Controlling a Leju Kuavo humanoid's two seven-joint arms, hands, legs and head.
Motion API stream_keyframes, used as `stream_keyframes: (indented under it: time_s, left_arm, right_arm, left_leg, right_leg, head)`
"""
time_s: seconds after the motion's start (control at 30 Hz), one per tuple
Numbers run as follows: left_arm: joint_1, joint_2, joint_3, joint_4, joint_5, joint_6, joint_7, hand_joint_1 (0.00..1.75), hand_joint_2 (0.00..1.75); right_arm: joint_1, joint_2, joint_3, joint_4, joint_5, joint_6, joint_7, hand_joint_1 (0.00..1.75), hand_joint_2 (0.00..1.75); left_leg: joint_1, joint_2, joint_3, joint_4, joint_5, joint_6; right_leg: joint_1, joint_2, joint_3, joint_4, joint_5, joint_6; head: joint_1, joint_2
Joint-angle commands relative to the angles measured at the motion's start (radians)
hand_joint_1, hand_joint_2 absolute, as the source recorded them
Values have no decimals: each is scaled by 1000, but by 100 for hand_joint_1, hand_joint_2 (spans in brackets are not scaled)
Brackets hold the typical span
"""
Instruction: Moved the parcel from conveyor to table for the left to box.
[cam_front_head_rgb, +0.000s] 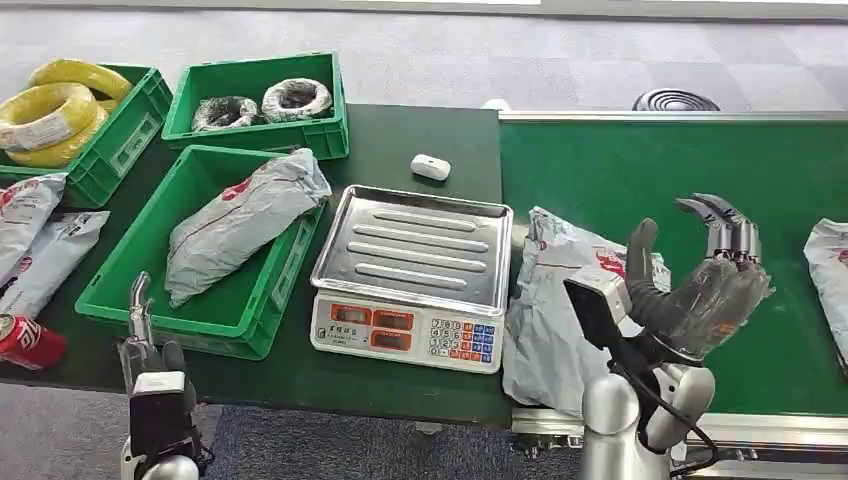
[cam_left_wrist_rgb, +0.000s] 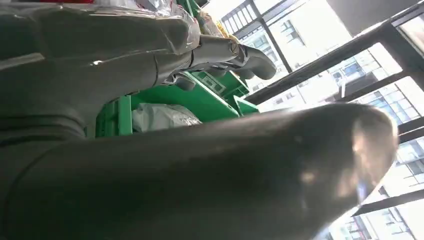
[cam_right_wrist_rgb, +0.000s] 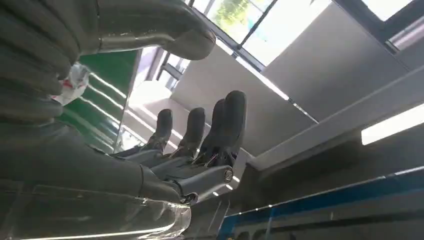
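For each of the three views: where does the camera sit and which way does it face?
Head: high on the body, looking down at scale, belt and parcel; both hands show, left hand, right hand.
Left wrist: behind that hand, facing up past a bin to windows.
Right wrist: behind the open right hand, facing up at the ceiling.
Shared: head and right wrist both show the belt.

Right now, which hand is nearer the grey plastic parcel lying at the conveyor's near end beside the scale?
Right. The right hand hovers open just beside the grey plastic parcel; the left hand sits far across, beyond the scale.
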Motion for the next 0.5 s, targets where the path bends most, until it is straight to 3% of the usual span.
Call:
stream_keyframes:
  time_s: [0.03,0.07,0.1,0.17,0.23,0.27,0.3,0.37,0.43,0.5]
  left_arm:
    - [-36,11,-10,54,4,3,6,0,0]
    - [-36,11,-10,54,4,3,6,0,0]
    - [-34,11,-6,49,7,4,8,0,0]
    - [-34,11,-1,47,10,6,10,0,0]
    - [-31,9,11,42,14,10,14,0,0]
    - [-31,9,17,40,17,8,18,0,0]
    - [-28,9,25,34,16,12,19,0,0]
    - [-28,9,25,34,16,12,19,0,0]
    - [-18,7,36,18,20,5,26,0,0]
    - [-12,6,37,11,17,2,30,0,0]
  right_arm:
    - [-132,-8,2,125,5,3,5,66,175]
    - [-134,-8,1,126,5,3,5,28,175]
    - [-158,-8,-3,188,-15,3,6,28,175]
    - [-167,-8,-2,223,-41,3,1,0,175]
    - [-183,-36,43,392,-210,3,17,0,175]
    - [-179,-36,22,419,-186,3,26,0,175]
    - [-178,-58,57,543,-268,36,104,0,175]
    - [-178,-58,57,543,-268,36,104,0,175]
    - [-125,-69,-14,682,-109,3,197,0,175]
    - [-133,-87,-130,741,-45,3,147,0,175]
  left_leg:
    - [-1,3,0,0,0,0]
    - [-1,3,0,0,0,0]
    - [-1,5,0,-1,0,0]
    - [0,6,1,-2,0,0]
    - [0,5,1,-2,1,0]
    - [1,5,3,-2,0,0]
    - [1,4,3,-2,0,0]
    - [1,5,4,-2,0,0]
    - [1,5,3,-3,1,0]
    - [1,1,4,-4,1,0]
  right_leg:
    - [0,-1,-1,0,0,0]
    - [0,-1,-1,0,0,0]
    - [0,1,0,-1,1,0]
    - [0,1,0,-1,2,0]
    - [0,0,0,-2,2,0]
    - [1,2,2,-2,1,0]
    - [1,1,3,-2,1,0]
    - [2,2,4,-3,2,0]
    - [1,0,3,-3,2,0]
    - [1,-3,5,-5,1,0]
  head:
    - [0,0]
    - [0,0]
    - [0,0]
    - [0,0]
    - [0,0]
    - [0,0]
    - [0,0]
    - [0,0]
    - [0,0]
    - [0,0]
